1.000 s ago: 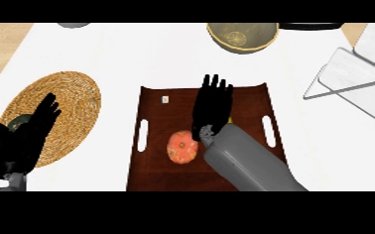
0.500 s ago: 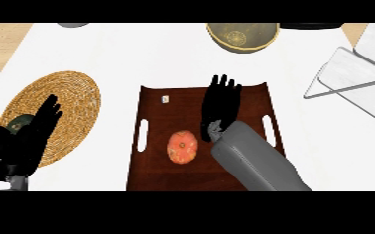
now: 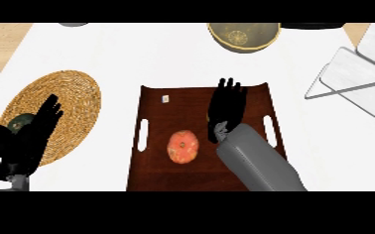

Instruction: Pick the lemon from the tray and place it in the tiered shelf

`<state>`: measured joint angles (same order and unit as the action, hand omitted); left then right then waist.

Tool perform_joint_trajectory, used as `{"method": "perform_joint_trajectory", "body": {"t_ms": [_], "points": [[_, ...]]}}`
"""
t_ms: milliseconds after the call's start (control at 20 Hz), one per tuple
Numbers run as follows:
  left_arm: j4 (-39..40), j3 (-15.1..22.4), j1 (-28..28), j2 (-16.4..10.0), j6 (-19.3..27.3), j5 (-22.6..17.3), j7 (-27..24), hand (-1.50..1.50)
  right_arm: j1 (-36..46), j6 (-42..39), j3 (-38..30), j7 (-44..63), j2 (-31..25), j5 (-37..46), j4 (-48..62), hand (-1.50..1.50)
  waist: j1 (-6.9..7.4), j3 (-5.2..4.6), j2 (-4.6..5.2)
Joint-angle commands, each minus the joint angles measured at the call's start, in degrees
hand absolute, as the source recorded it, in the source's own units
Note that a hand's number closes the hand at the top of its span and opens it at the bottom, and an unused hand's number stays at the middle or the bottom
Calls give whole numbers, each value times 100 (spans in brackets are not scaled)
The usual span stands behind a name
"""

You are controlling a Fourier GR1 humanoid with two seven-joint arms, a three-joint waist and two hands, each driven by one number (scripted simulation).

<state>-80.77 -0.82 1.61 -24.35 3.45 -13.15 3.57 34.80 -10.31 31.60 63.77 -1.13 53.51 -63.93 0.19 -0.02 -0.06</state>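
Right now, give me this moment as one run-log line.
right hand open over tray, beside orange fruit, not holding | left hand open, resting over woven mat | tiered shelf at right

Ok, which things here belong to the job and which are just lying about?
Job: tray, lemon on it, tiered shelf at the right, right hand open over the tray.
Lying about: woven mat, dark green item on it, bowl at the top, left hand resting at the left edge.
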Motion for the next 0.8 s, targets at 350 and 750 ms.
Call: {"method": "perform_joint_trajectory", "body": {"t_ms": [350,750], "points": [[40,-265,83,46,-283,96,-44,0,-437,-57,-178,594,110,121,-96,150,-4,1,-4],[-297,-476,62,11,-473,101,268,0,-283,-96,-353,-193,-21,519,350,150,10,2,0]]}}
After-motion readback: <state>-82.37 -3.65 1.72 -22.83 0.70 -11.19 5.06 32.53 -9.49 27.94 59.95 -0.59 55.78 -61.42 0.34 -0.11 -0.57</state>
